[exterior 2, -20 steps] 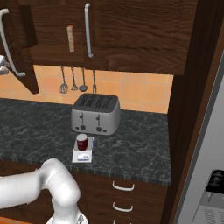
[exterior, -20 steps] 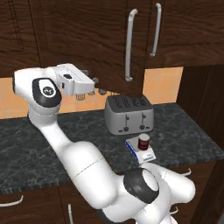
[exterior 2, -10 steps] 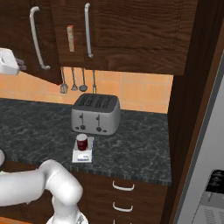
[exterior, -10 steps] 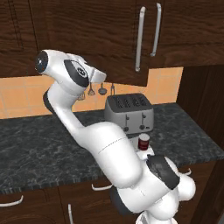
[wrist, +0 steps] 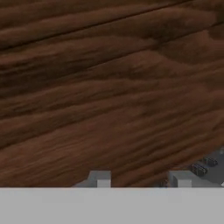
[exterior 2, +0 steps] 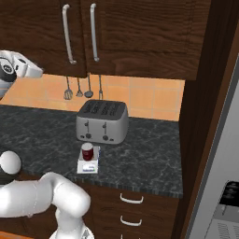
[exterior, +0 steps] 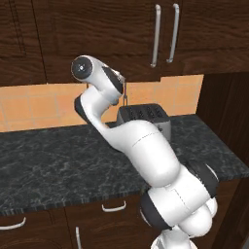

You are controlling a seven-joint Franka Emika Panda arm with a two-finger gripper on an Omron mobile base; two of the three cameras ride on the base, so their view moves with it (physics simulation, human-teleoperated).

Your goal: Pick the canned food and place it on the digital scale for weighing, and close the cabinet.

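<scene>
The dark red canned food (exterior 2: 87, 151) stands upright on the small digital scale (exterior 2: 87, 166), on the counter in front of the toaster. The right door of the dark brown cabinet (exterior 2: 135, 32) stands shut and the left slightly ajar, their long silver handles (exterior 2: 68, 34) side by side. My gripper (exterior 2: 39, 71) is raised at the far left, just below the left door, far from the can. In the hand view my gripper (wrist: 140, 179) is open and empty, its fingertips (wrist: 99, 178) close against dark wood grain. In the left base view my arm (exterior: 97, 80) hides the can and scale.
A silver four-slot toaster (exterior 2: 102, 122) sits against the orange tiled wall, with several utensils (exterior 2: 78, 88) hanging above it. A tall dark panel (exterior 2: 210, 93) bounds the counter (exterior 2: 149, 163) on the right. Drawers (exterior 2: 130, 200) lie below.
The cabinet's left door has swung from open to nearly shut, hiding the shelf. My hand followed it to the right and stayed at its lower edge, and its jaws narrowed. Can and scale stayed put.
</scene>
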